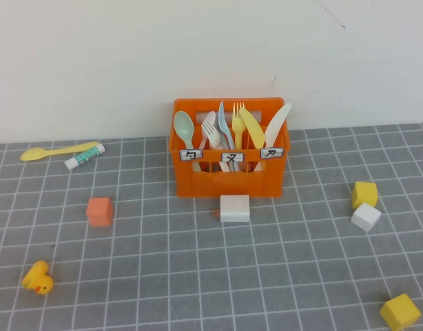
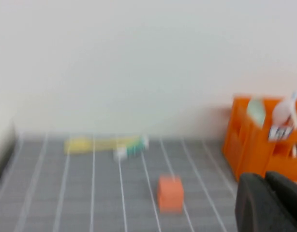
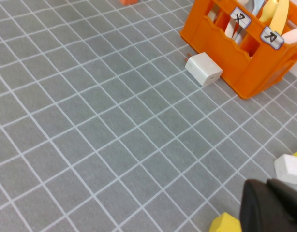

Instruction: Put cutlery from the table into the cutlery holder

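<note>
Near the table's (image 1: 198, 276) far left edge lies the yellow spoon (image 1: 56, 150), flat on the tiles, bowl toward the left edge, its handle tip touching a small white tube (image 1: 85, 156) with a green band. It is judged light, stiff and rather slick thin plastic; lying flat it offers little height, so the mid-handle, clear of the tube, looks the best place to pinch. Nearer the front left corner sit an orange cube (image 1: 100, 211) and a yellow duck (image 1: 38, 278), well apart from the spoon, leaving open tiles for an approach. The left gripper (image 2: 272, 203), jaws closed and empty, is held high, well back from the holder's left side. At the centre of the far edge stands the cutlery holder (image 1: 229, 179), already stocked, with a white block (image 1: 235, 207) touching its front. Right of it lie a yellow cube (image 1: 364, 194), a white cube (image 1: 366, 216) and another yellow cube (image 1: 400, 311); the right gripper (image 3: 276, 205), closed and empty, is held back in front of these.
</note>
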Motion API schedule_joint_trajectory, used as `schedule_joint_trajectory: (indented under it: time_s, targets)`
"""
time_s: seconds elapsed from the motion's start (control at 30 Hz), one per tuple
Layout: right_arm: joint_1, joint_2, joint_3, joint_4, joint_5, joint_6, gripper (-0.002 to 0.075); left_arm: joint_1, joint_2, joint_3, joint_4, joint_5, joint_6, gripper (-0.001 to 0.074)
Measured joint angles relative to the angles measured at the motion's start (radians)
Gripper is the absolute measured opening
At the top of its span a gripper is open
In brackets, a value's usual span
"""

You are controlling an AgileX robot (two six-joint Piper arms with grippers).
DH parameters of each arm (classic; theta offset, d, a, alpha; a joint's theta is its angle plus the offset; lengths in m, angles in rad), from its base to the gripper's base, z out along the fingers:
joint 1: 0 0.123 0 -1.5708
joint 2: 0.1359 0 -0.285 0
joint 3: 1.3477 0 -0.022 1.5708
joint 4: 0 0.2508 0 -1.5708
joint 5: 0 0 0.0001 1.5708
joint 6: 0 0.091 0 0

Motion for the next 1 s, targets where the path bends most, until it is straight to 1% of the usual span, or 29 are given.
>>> schedule_joint_trajectory:
  time_s: [0.13, 0.2, 0.33, 0.67, 0.77, 0.87, 0.93, 1.0]
  targets:
    - [0.000, 0.000, 0.000, 0.000, 0.000, 0.000, -0.0001, 0.062, -0.004, 0.116, -0.086, -0.028, -0.007, 0.0000]
    - [0.000, 0.000, 0.000, 0.000, 0.000, 0.000, -0.0001, 0.068, -0.004, 0.158, -0.095, -0.043, 0.006, 0.0000]
    - [0.000, 0.000, 0.000, 0.000, 0.000, 0.000, -0.0001, 0.066, -0.006, 0.165, -0.137, 0.057, 0.044, 0.0000]
    - [0.000, 0.000, 0.000, 0.000, 0.000, 0.000, -0.0001, 0.066, -0.006, 0.165, -0.145, 0.069, 0.085, 0.0000]
    - [0.000, 0.000, 0.000, 0.000, 0.000, 0.000, -0.0001, 0.066, -0.006, 0.165, -0.177, 0.069, 0.166, 0.0000]
    - [0.000, 0.000, 0.000, 0.000, 0.000, 0.000, -0.0001, 0.073, -0.006, 0.163, -0.252, 0.069, 0.313, 0.0000]
    - [0.000, 0.000, 0.000, 0.000, 0.000, 0.000, -0.0001, 0.093, -0.006, 0.163, -0.337, 0.063, 0.398, 0.0000]
    - [0.000, 0.000, 0.000, 0.000, 0.000, 0.000, -0.0001, 0.110, -0.006, 0.163, -0.406, 0.062, 0.443, 0.0000]
